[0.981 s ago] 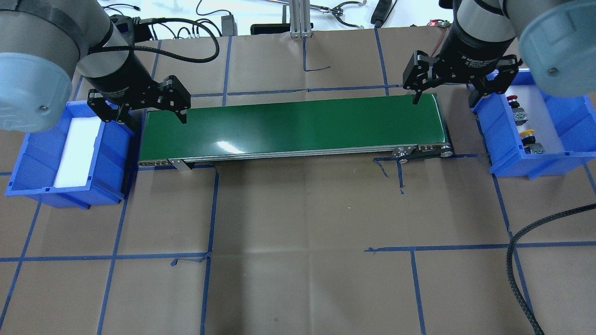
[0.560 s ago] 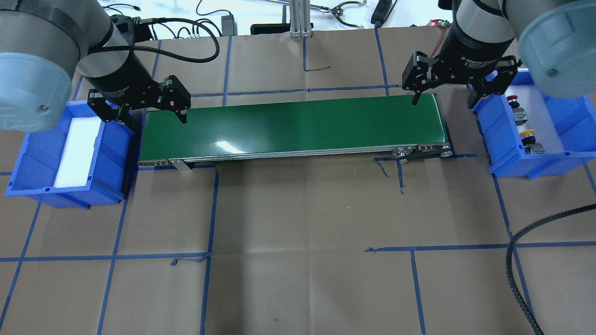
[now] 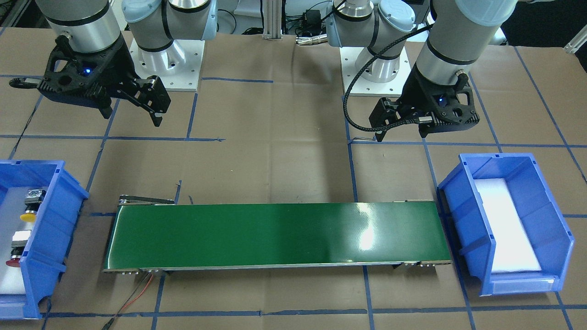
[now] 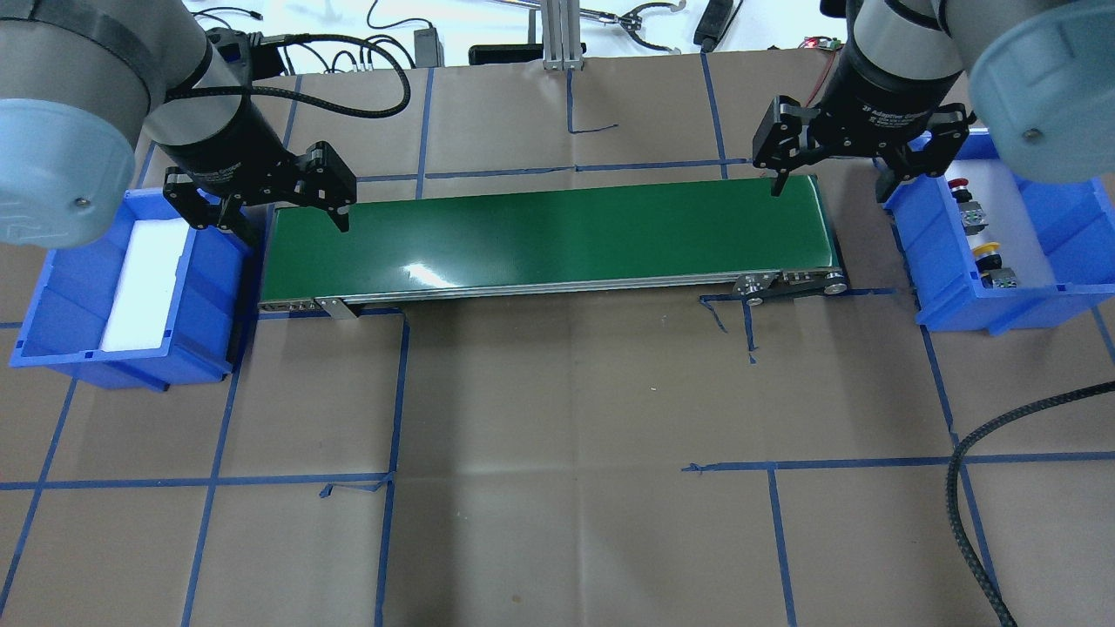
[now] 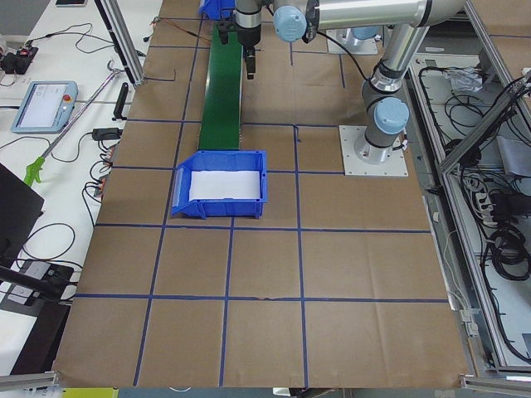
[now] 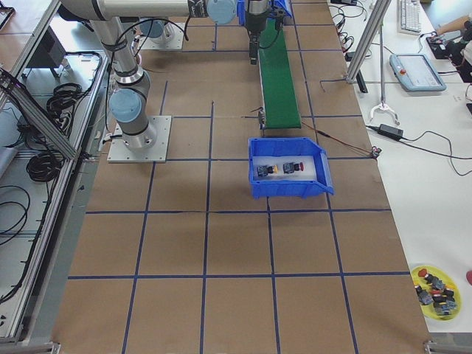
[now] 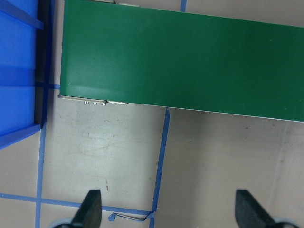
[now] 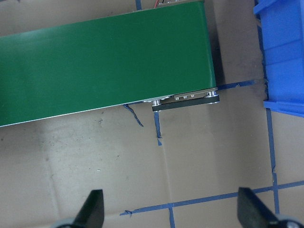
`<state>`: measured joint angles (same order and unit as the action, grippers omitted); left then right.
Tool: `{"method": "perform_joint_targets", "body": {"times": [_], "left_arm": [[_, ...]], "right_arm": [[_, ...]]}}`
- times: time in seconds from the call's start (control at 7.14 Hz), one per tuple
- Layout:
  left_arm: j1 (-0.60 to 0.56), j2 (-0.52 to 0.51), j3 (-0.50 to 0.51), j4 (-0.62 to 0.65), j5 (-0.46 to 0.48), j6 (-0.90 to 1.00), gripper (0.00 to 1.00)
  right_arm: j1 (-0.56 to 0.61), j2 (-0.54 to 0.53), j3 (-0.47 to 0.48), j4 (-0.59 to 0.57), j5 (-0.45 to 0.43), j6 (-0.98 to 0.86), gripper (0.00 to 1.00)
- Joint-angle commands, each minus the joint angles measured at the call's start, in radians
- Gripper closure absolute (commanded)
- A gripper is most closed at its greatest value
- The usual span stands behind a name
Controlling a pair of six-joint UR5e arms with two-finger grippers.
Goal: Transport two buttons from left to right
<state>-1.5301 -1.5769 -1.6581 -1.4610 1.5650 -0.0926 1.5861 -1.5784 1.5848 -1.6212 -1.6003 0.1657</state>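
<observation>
Brown table (image 4: 557, 392) bears green conveyor (image 4: 549, 235); left bin (image 4: 209, 287); right bin (image 4: 949, 305).

Buttons (image 4: 987, 252) lie in the right bin (image 4: 1002, 311); conveyor (image 4: 549, 235) between it and left bin (image 4: 87, 363)

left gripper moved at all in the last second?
No. The left gripper sits where it was: both fingertips high above the table, clear of the blue bin.

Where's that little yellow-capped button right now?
In the overhead view, the yellow button sits inside the blue bin at the right end of the green belt, beside the red button.
</observation>
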Motion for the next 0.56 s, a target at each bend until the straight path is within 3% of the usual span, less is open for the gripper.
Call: {"method": "perform_joint_targets", "body": {"times": [0.0,0.42], "left_arm": [[0.001,0.002,0.0,0.001,0.001,0.002,0.0],[0.001,0.002,0.001,0.001,0.004,0.004,0.0]], "right_arm": [[-0.002,0.003,0.0,0.0,-0.001,0.0,0.01],[0.0,0.005,0.0,0.001,-0.003,0.0,0.01]]}}
